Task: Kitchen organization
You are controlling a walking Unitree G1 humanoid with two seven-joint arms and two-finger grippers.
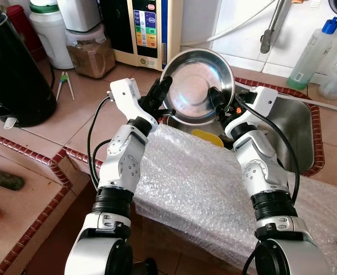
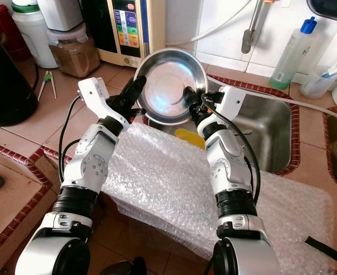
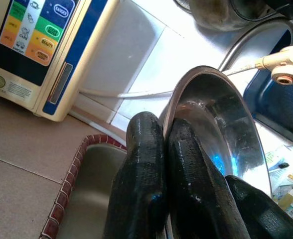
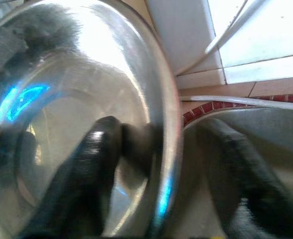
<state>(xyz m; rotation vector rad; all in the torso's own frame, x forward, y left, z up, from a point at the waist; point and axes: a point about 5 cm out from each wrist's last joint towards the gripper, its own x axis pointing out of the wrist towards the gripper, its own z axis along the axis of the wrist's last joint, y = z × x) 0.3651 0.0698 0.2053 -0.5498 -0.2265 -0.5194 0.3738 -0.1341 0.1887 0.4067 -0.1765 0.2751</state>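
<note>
You are in the carrying step, it seems: the steel bowl (image 1: 198, 86) is held up on its edge by the left gripper alone, above the near side of the sink (image 1: 297, 137), its hollow facing you. The left gripper (image 1: 160, 91) has its jaws pressed on the bowl's left rim, one finger inside and one behind, and the right gripper (image 1: 218, 100) is open around the right rim. Next you must choose a place, perhaps the tiled worktop (image 1: 88, 109), and lower both arms together so the bowl does not slip.
</note>
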